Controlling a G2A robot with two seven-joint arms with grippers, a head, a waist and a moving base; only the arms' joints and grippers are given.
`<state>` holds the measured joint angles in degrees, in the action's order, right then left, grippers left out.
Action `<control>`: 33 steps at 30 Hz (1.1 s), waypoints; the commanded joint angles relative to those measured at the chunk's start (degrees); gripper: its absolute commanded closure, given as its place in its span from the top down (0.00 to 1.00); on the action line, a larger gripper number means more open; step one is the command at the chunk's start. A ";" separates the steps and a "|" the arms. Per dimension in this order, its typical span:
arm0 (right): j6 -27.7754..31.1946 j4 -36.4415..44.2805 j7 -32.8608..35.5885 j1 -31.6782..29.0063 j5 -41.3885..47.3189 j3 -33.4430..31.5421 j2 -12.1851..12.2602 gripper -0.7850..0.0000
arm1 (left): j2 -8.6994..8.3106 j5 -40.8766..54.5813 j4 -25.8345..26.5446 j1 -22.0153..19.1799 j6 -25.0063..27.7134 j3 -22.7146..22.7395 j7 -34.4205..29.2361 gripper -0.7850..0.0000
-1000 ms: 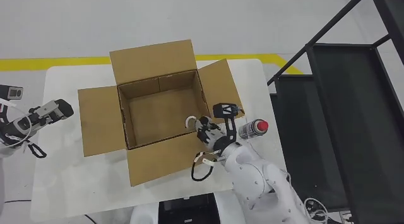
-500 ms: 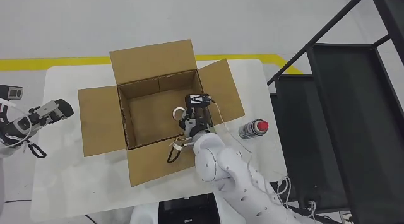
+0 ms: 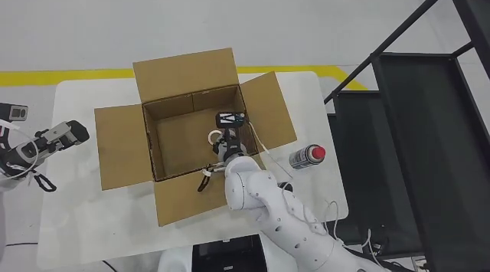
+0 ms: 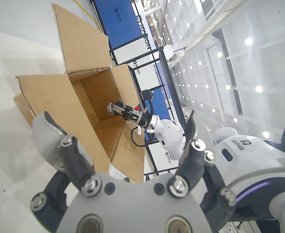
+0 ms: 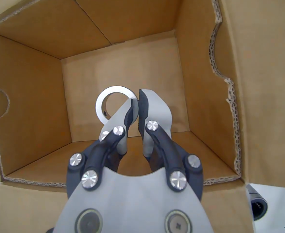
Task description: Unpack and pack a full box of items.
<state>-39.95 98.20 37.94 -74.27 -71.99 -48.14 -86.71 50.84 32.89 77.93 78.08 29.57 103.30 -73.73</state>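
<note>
As our right hand [image 5: 135,99] pinches the ring [image 5: 100,104] by its rim over the box [image 5: 35,86], that thin grip might slip.

Up top, the head camera looks down from above the arms and takes in the whole table [image 3: 76,211] with the open box [image 3: 184,73] in the middle. Out by the table's left edge, the left wrist camera peers past the left gripper [image 4: 118,122] and across the tabletop, catching the box side-on from well away, with the right gripper [image 4: 119,109] at its mouth. The right wrist camera rides just behind that gripper, close in, staring down into the same box past the metal ring [image 5: 99,106] at its fingertips; that box is what all three views share.
</note>
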 commanded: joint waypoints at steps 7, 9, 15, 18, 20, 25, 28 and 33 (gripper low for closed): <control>1.09 2.42 0.57 -0.96 -0.66 -0.88 -0.17 1.00 | 0.00 0.00 0.00 0.00 0.00 0.00 0.00 1.00; 2.74 5.65 0.11 -2.25 1.03 -1.33 -0.12 1.00 | 0.00 0.00 0.00 0.00 0.00 0.00 0.00 1.00; 13.55 21.11 -0.12 -11.34 5.51 -5.15 1.53 1.00 | 0.00 0.00 0.00 0.00 0.00 0.00 0.00 1.00; 21.54 28.77 0.82 -17.98 6.10 -9.13 3.05 1.00 | 0.00 0.00 0.00 0.00 0.00 0.00 0.00 1.00; 26.64 32.60 0.96 -22.86 6.64 -12.43 4.07 1.00 | 0.00 0.00 0.00 0.00 0.00 0.00 0.00 1.00; 37.10 36.44 -2.42 -34.53 9.25 -22.24 6.11 1.00 | 0.00 0.00 0.00 0.00 0.00 0.00 0.00 1.00; 42.28 36.44 -4.63 -40.88 12.19 -28.52 7.02 1.00 | 0.00 0.00 0.00 0.00 0.00 0.00 0.00 1.00; 49.88 36.44 -6.33 -49.25 17.61 -36.31 8.13 1.00 | 0.00 0.00 0.00 0.00 0.00 0.00 0.00 1.00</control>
<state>8.45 134.64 31.80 -122.02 -55.69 -83.04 -78.74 50.84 32.89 77.93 78.08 29.57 103.30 -73.73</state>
